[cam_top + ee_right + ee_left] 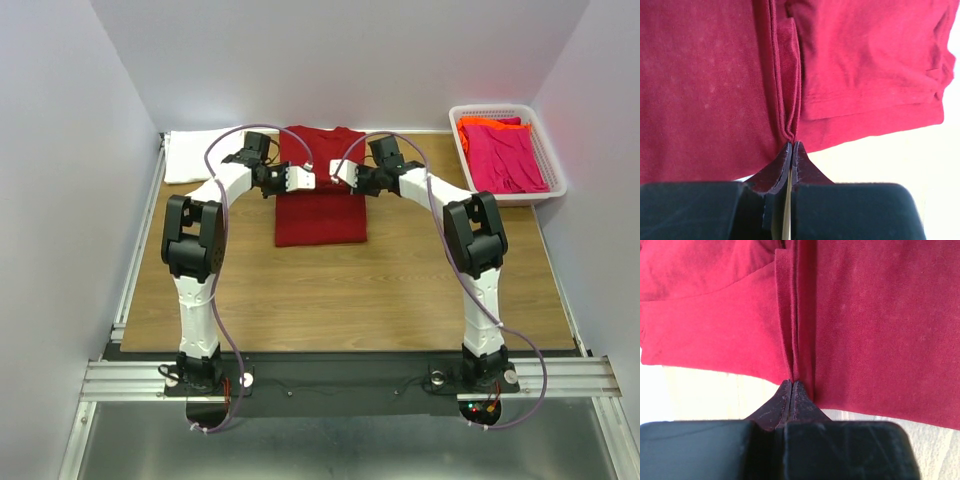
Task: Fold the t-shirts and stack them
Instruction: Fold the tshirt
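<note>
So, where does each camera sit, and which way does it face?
Top: above and behind the arms, facing down at the table; both arms show whole.
Left wrist: on the left arm, facing past the left gripper, shut on a fold of the red shirt.
Right wrist: on the right arm, facing past the right gripper, shut on another fold.
Shared: all three show the red shirt.

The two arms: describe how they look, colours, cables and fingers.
The left arm and right arm match: white links, bulky black joints, black bases. A thin purple cable loops along each. The left gripper and right gripper have black, wedge-shaped fingers, scuffed with fine scratches. No lettering shows.
</note>
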{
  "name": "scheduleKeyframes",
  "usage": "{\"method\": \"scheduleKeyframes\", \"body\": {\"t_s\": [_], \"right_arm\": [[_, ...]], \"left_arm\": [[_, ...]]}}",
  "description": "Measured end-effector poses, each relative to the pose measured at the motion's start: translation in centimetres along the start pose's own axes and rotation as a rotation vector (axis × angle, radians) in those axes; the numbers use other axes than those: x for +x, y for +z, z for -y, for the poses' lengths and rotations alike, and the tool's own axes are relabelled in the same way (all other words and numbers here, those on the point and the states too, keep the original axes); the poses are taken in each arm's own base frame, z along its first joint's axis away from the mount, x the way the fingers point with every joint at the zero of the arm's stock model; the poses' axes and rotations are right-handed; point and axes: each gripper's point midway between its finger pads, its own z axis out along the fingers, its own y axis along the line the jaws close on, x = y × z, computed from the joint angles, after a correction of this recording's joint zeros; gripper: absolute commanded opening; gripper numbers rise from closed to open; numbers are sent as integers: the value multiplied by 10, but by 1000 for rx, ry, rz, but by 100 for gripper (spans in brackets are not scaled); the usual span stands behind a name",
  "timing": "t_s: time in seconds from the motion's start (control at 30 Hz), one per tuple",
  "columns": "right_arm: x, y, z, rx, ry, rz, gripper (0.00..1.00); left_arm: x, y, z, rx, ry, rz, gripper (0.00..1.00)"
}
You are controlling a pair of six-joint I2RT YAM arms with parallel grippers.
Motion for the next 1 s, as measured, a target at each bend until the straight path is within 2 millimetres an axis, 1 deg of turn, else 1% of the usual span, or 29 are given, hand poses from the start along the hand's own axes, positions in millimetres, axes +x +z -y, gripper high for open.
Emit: {"method": "scheduleKeyframes", "body": {"t_s": [0.07,0.2,0.23,0.27,0.3,0.33,0.37,0.4,0.47,0.57,0.63,0.7,0.73,0.77,0.8,0.87,0.93,1.0], "right_arm": [[-1,1,3,6,1,4,1],[-2,1,3,7,5,5,1],[-1,1,3,7,5,5,2],[-1,2,3,7,5,5,16],[-1,3,3,7,11,4,21],[0,6,4,7,10,4,28],[1,8,5,11,17,1,48],[2,9,7,15,24,-3,55],[5,11,11,29,43,-19,63],[7,8,15,48,73,-29,63],[6,2,18,64,93,-30,61],[4,-13,13,69,117,-25,56],[0,-25,5,66,129,-20,53],[-1,-34,-2,61,137,-18,51],[-7,-54,-12,53,146,-13,46],[-21,-76,-23,60,131,15,42],[-38,-90,-41,45,106,46,40],[-53,-91,-63,8,81,73,40]], "left_arm": [[2,-1,-2,-9,-1,-1,0],[5,-3,-8,-28,-2,-1,0],[6,-3,-9,-32,-2,-2,6],[6,-3,-10,-34,-2,-3,15],[7,-4,-10,-38,-3,-5,34],[7,-4,-12,-46,-4,-7,44],[8,-4,-14,-52,-9,-12,71],[8,-4,-15,-58,-10,-16,79],[11,-6,-20,-78,-33,-27,80],[17,-11,-24,-100,-72,-29,80],[20,-18,-27,-111,-104,-22,80],[21,-29,-26,-128,-122,-10,79],[19,-36,-20,-132,-126,0,77],[18,-50,-6,-124,-140,2,76],[15,-60,5,-114,-149,10,73],[1,-81,21,-115,-146,38,70],[-14,-91,32,-114,-124,66,68],[-29,-90,51,-88,-101,94,67]]}}
